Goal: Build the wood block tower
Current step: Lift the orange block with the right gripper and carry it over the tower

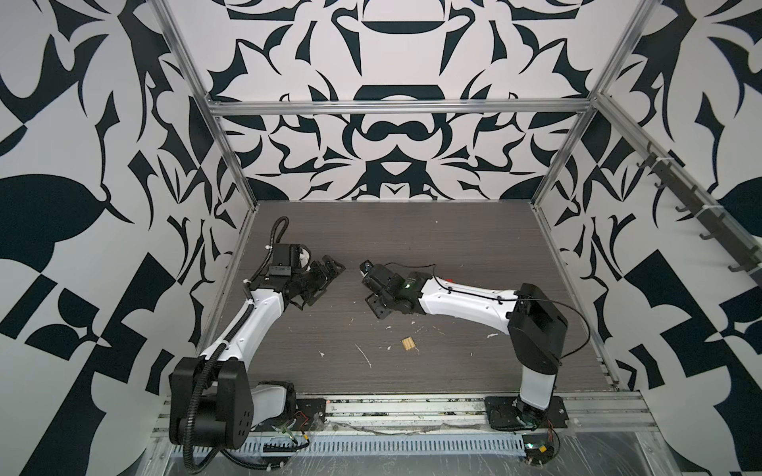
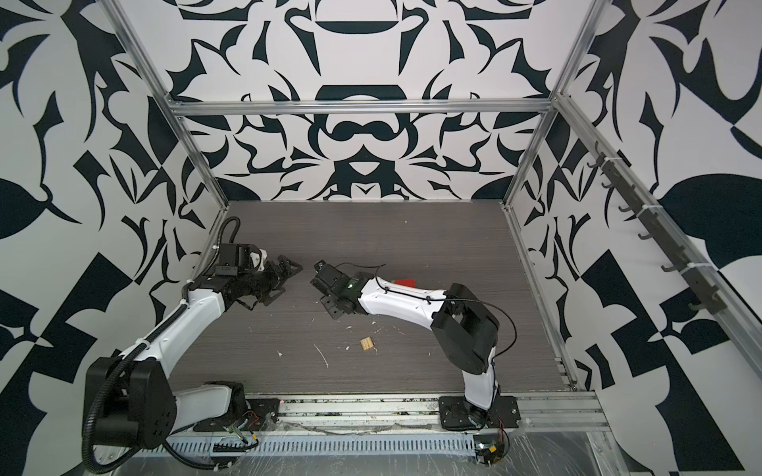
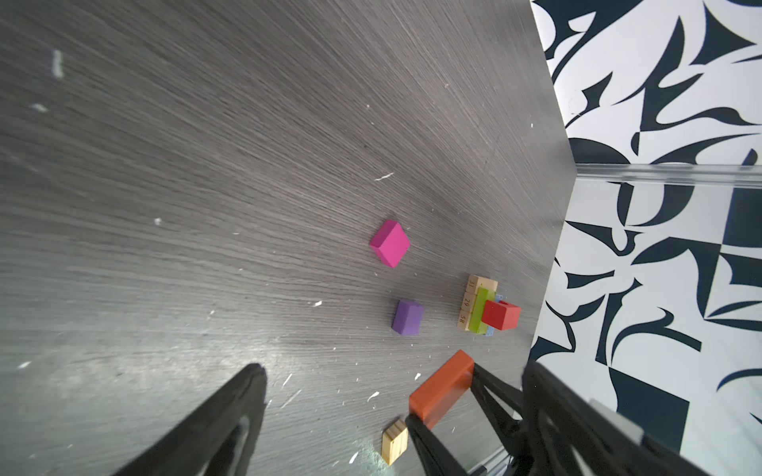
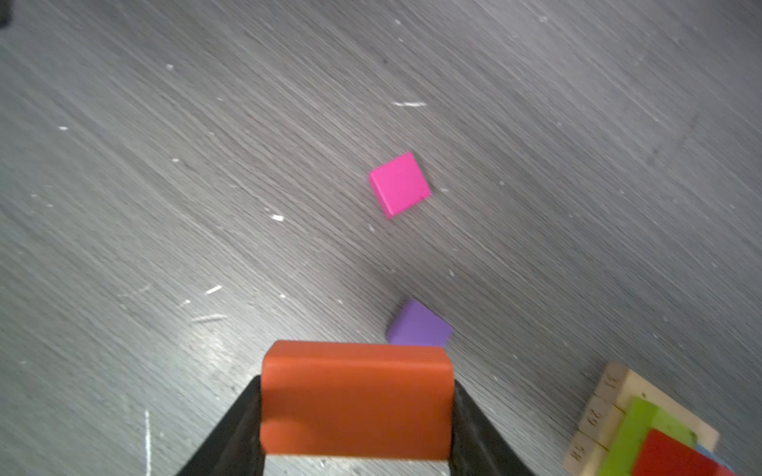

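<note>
Right of centre on the grey table [image 1: 412, 239]: the wood block tower [image 3: 480, 307], mostly hidden behind the right forearm [image 1: 462, 298] in both top views, only its red block [image 2: 406, 282] peeking out on the far side. Seen whole in the left wrist view: a base of tan planks [image 3: 470, 294] side by side, a lime green block [image 3: 478, 323] and a light blue block [image 3: 490, 332] lying across them, the red block on top.

In the right gripper [image 4: 357, 381]: the orange block [image 4: 356, 412], jaws clenched on its two ends. Held above the table, left of the tower and not touching it.

At left of centre, the left gripper [image 1: 336, 278]: pointing right toward the other one, jaws released and spread wide, nothing between them.

Loose on the table, apart from each other and from the tower: a magenta cube [image 4: 400, 184] and a purple cube [image 4: 420, 325]. Purple one partly covered by the held block in the right wrist view. Both hidden in the top views.

Nearer the front edge, close to the middle: a ridged tan square [image 1: 408, 344], flat and alone, well apart from both grippers. Scattered around it: white flecks [image 1: 365, 356].
</note>
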### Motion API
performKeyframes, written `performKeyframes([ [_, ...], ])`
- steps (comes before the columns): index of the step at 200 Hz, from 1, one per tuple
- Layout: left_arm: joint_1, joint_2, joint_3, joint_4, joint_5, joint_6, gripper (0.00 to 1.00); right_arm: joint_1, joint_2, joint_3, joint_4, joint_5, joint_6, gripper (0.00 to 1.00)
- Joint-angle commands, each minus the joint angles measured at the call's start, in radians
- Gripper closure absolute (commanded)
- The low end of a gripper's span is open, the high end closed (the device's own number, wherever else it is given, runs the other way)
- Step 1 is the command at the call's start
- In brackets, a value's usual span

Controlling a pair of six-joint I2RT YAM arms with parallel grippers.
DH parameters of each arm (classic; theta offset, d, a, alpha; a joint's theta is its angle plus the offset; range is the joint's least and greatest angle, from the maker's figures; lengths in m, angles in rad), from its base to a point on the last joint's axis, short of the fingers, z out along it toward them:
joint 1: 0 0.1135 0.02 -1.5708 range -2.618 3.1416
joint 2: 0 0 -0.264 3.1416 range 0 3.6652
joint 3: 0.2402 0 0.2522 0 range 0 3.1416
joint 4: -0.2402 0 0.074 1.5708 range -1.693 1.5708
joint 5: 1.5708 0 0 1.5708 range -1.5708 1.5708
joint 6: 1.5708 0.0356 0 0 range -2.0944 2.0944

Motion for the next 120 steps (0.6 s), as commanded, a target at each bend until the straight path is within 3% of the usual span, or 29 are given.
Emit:
performKeyframes([
  [1,-0.026,0.039,0.000,0.032,0.009,-0.008,0.01,-0.019,-0.074,-0.021,-0.021,0.023,0.023,0.46],
  [39,-0.081,0.077,0.025,0.057,-0.003,-0.010,0.00,-0.074,-0.137,-0.057,-0.030,-0.021,0.062,0.46],
  [120,-0.222,0.158,0.086,0.121,-0.024,-0.007,0.00,-0.183,-0.232,-0.113,-0.112,0.026,0.112,0.46],
])
